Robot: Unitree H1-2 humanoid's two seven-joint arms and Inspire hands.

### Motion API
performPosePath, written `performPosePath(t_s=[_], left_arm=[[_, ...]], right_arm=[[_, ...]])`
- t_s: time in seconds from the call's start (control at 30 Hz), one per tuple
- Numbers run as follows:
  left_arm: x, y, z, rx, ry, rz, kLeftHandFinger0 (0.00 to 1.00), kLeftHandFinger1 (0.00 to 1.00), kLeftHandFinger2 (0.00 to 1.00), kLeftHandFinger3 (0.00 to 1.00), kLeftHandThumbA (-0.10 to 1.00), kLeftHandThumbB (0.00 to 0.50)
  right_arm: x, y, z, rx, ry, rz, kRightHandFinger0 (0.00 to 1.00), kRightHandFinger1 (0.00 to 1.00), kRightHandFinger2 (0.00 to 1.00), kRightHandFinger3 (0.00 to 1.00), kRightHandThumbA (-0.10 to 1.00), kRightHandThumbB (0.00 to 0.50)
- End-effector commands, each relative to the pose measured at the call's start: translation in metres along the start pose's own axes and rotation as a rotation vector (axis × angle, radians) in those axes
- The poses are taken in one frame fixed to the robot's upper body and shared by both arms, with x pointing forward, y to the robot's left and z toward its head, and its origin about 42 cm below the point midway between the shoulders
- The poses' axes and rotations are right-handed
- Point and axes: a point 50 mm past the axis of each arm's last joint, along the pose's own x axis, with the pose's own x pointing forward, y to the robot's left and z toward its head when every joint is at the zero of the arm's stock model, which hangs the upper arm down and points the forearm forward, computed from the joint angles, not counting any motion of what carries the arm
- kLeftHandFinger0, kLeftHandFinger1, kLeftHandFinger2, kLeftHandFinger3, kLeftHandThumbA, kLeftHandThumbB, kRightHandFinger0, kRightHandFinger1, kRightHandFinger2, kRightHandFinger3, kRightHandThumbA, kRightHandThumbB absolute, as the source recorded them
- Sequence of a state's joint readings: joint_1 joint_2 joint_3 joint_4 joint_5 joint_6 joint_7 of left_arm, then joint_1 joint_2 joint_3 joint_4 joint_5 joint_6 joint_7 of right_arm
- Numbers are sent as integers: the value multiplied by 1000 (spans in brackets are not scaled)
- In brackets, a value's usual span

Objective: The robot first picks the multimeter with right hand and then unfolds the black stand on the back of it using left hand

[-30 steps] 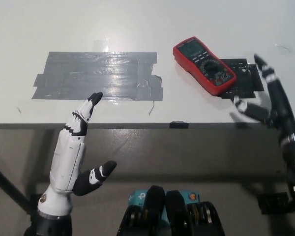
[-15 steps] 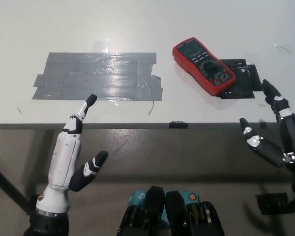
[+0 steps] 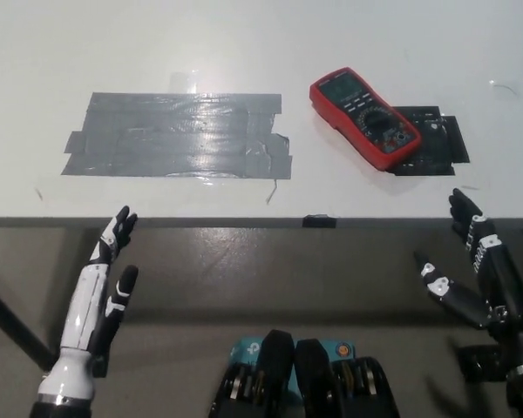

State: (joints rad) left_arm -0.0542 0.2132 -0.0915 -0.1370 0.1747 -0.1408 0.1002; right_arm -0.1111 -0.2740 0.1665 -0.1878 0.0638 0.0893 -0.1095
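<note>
Multimeter (image 3: 364,117) lies face up on counter (image 3: 244,43), partly over black patch (image 3: 436,139). Right robot hand (image 3: 475,279) below edge, fingers spread, empty. Left robot hand (image 3: 100,287) low, fingers apart. Rigid, rubbery casing, probably grippy: grab its long sides.

Multimeter (image 3: 364,117) dial markings seem too small to read.
</note>
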Motion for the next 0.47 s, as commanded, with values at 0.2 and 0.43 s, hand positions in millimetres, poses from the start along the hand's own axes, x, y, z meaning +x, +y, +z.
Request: performPosePath(t_s=[0.2,0.43], left_arm=[[-6,6,-11,-17,54,-38,1000,1000,1000,1000,1000,79],[-15,6,-17,5,76,-43,1000,1000,1000,1000,1000,86]], right_arm=[[-4,3,-7,11,-3,59,1000,1000,1000,1000,577,279],[-6,6,-12,9,21,89,1000,1000,1000,1000,561,265]])
